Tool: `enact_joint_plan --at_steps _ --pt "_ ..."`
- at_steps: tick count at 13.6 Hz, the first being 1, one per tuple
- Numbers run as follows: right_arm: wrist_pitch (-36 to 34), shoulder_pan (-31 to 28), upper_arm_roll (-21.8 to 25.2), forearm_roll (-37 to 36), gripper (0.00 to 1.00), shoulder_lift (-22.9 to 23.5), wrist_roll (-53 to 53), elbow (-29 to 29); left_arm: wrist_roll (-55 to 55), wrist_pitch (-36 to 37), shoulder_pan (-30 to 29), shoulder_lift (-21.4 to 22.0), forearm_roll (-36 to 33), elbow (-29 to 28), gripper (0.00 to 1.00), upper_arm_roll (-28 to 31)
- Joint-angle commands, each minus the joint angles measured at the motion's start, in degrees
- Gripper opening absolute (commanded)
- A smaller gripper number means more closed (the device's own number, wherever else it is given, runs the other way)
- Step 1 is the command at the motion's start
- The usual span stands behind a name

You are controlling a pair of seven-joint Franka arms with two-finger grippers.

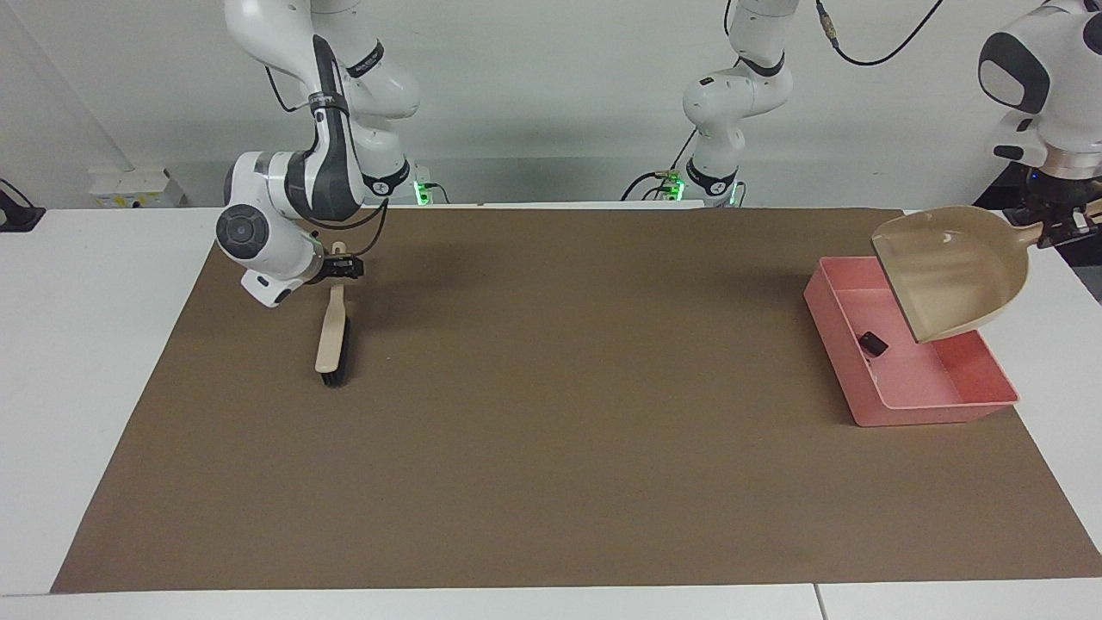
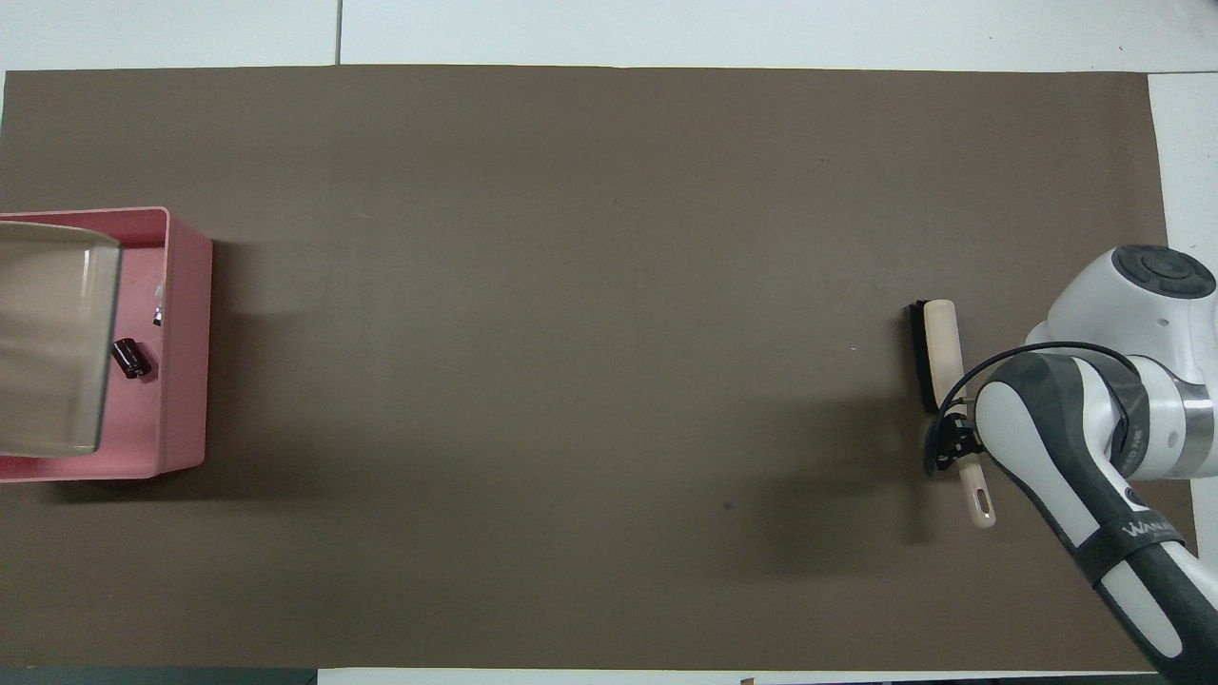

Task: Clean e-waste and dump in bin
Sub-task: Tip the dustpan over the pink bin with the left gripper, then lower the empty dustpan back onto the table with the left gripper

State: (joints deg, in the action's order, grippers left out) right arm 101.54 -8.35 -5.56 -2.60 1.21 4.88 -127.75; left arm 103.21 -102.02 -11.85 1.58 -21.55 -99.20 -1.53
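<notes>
Left gripper (image 1: 1061,226) clamped the dustpan (image 1: 951,271) handle, pan tilted over the pink bin (image 1: 913,394). Black chip (image 1: 873,343) lay in the bin. Right gripper (image 1: 337,269) released the brush (image 1: 331,340) on the mat (image 1: 551,430).

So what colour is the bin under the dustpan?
Pink. The bin shows best in the facing view.

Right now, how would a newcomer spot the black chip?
Find the pink rectangular plastic tray at the left arm's end of the brown mat. On its floor, beside the raised beige dustpan, lies a small black rectangular chip, the only dark piece inside.
</notes>
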Motion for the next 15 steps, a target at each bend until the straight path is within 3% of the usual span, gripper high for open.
enact_joint_plan --at_steps 1,6,10,12,15 --pt "-1.34 0.0 -0.41 -0.65 0.99 -1.12 0.04 2.93 -2.49 -0.89 3.05 2.63 7.64 -5.72 0.0 0.39" --pt "-5.39 0.61 -0.41 -0.04 0.99 -1.29 -0.48 13.38 -11.43 -6.95 13.95 1.51 13.89 -13.73 0.0 0.39" --pt "-7.22 0.0 -0.33 0.05 0.99 -0.94 -0.75 22.97 -21.96 -14.76 21.5 -0.43 14.26 -20.84 0.0 0.39" --pt "-9.68 -0.26 -0.06 0.14 0.99 -2.08 -1.97 26.05 -24.98 -16.36 24.76 -3.41 14.26 -21.04 0.0 0.39" --pt "-12.94 -0.88 0.2 1.71 0.99 -2.96 -2.42 29.39 -25.44 -18.39 24.34 -4.83 14.26 -22.08 0.0 0.48"
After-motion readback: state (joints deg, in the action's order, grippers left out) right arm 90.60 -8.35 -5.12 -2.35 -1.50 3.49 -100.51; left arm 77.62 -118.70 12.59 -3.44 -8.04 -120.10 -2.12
